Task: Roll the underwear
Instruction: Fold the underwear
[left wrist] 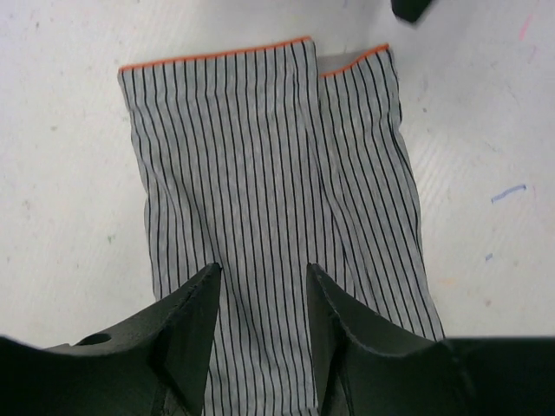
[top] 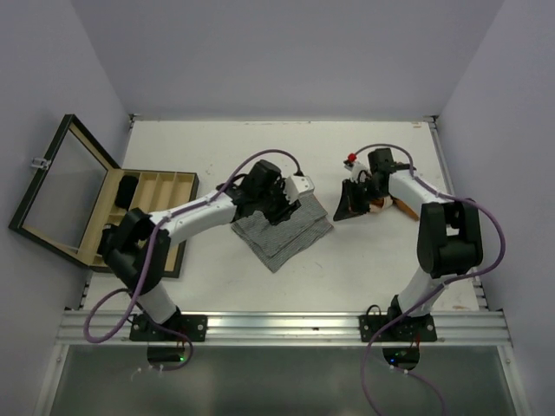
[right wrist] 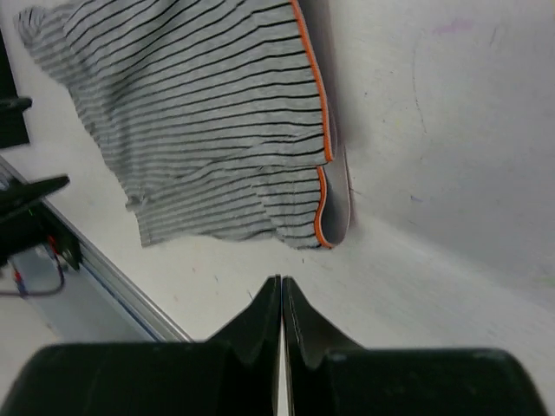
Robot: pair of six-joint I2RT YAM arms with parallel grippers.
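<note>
We find the striped underwear (left wrist: 243, 156) folded flat, not yet rolled; left claw (left wrist: 263, 276) half-open over it, right claw (right wrist: 280, 288) closed, empty.

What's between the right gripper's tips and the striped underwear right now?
Only bare table, seen in the right wrist view: the right gripper, shut, is short of the orange-trimmed edge of the striped underwear.

A grey striped cloth garment (top: 286, 236) lies flat at centre frame on the white tabletop (top: 260, 147), the left arm's fingers (top: 279, 211) over its upper edge. Right of centre, orange-brown cloth (top: 403, 209) lies beside the right arm's fingers (top: 354, 199).
</note>
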